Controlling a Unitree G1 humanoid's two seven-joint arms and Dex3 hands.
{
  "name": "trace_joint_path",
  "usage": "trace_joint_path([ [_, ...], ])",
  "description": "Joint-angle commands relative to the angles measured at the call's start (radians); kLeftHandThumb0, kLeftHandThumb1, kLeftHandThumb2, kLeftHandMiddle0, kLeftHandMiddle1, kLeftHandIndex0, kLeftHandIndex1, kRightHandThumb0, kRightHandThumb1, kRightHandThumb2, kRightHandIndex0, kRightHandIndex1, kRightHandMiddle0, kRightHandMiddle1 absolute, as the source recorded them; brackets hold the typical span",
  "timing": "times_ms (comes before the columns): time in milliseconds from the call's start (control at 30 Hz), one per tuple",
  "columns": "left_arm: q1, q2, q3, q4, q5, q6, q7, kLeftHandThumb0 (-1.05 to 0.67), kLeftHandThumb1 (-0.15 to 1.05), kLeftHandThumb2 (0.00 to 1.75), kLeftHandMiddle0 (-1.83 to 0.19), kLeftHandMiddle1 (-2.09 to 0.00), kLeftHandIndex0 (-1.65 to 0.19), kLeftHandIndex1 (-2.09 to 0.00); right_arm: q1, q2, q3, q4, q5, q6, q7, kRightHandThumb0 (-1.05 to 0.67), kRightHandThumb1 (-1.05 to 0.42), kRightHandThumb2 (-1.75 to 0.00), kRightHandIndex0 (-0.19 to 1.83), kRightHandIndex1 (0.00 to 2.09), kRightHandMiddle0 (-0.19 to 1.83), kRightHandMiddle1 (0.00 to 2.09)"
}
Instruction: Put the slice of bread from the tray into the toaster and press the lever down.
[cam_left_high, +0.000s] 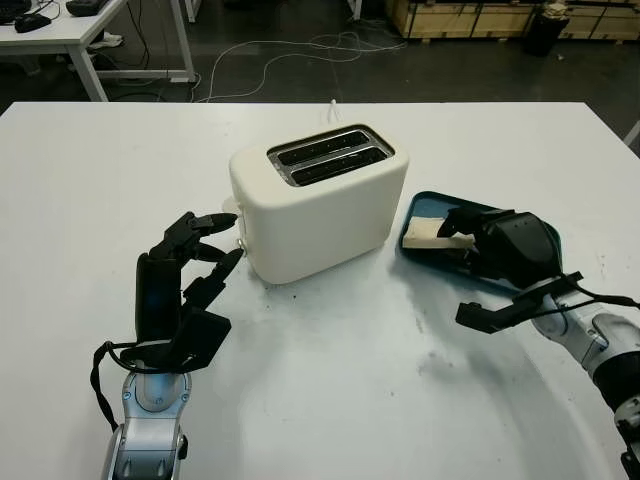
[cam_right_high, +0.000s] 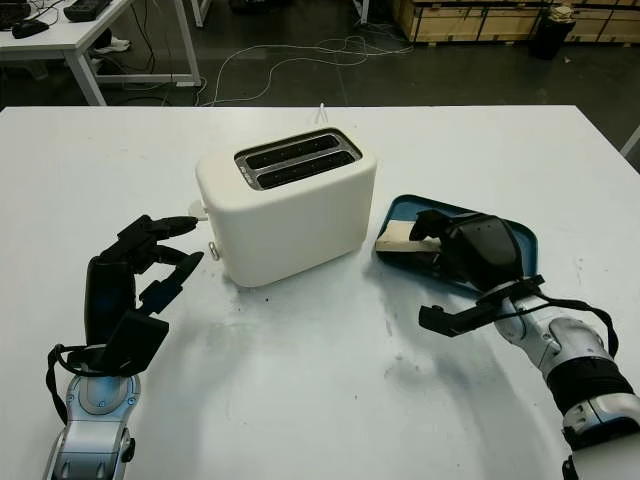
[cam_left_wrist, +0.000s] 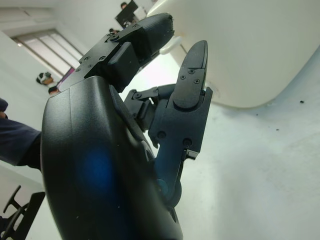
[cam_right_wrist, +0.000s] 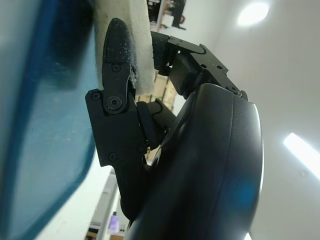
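Note:
A cream two-slot toaster (cam_left_high: 320, 205) stands in the middle of the white table, both slots empty. Its lever knob (cam_left_high: 232, 212) sticks out of the end facing my left hand (cam_left_high: 212, 250), which hovers open a little short of it. To the toaster's right lies a blue tray (cam_left_high: 428, 198) holding the pale slice of bread (cam_left_high: 424, 235). My right hand (cam_left_high: 458, 237) reaches into the tray and is shut on the slice. In the right wrist view the thumb (cam_right_wrist: 117, 55) presses the bread (cam_right_wrist: 141, 45) against the other fingers, over the tray's blue floor (cam_right_wrist: 45, 140).
The white table (cam_left_high: 330, 380) spreads wide in front of the toaster and to its left. A white cable (cam_left_high: 332, 108) runs off the far edge behind the toaster. Beyond stand another desk (cam_left_high: 70, 35) and wooden crates (cam_left_high: 470, 15).

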Motion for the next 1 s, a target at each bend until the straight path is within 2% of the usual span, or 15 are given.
trace_joint_path([
  [0,0.003,0.002,-0.002,0.004,0.008,-0.005,0.005,-0.24,0.92,0.17,-0.57,-1.30,-0.63,-0.64,-0.046,-0.025,-0.034,-0.023,0.048,0.003,0.040,-0.51,-0.92,-0.46,0.98,1.75,0.65,1.75],
  [167,0.005,0.001,-0.002,0.000,0.007,0.002,0.003,-0.25,0.92,0.17,-0.58,-1.31,-0.63,-0.64,-0.122,-0.055,-0.081,-0.013,0.102,-0.032,0.103,-0.55,-0.92,-0.54,0.94,1.75,0.62,1.75],
  [333,0.005,0.002,-0.004,-0.003,0.015,0.005,0.004,-0.25,0.92,0.17,-0.56,-1.30,-0.63,-0.64,-0.206,-0.067,-0.106,0.043,0.144,-0.094,0.126,-0.52,-0.92,-0.42,0.94,1.75,0.67,1.75],
  [633,0.000,0.001,-0.003,-0.004,0.015,0.010,0.006,-0.25,0.92,0.17,-0.57,-1.31,-0.63,-0.64,-0.344,-0.090,-0.119,0.148,0.199,-0.172,0.251,-0.54,-0.92,-0.36,0.96,1.75,0.74,1.75],
  [833,-0.005,0.002,-0.001,-0.003,0.015,0.011,0.007,-0.25,0.92,0.16,-0.57,-1.31,-0.63,-0.64,-0.448,-0.087,-0.180,0.226,0.371,-0.180,0.501,-0.54,-0.92,-0.32,0.93,1.75,0.72,1.75],
  [967,-0.005,0.005,-0.001,0.001,0.018,0.005,0.008,-0.24,0.92,0.16,-0.57,-1.30,-0.63,-0.64,-0.575,-0.064,-0.248,0.332,0.532,-0.211,0.736,-0.54,-0.92,-0.27,0.95,1.75,0.77,1.75],
])
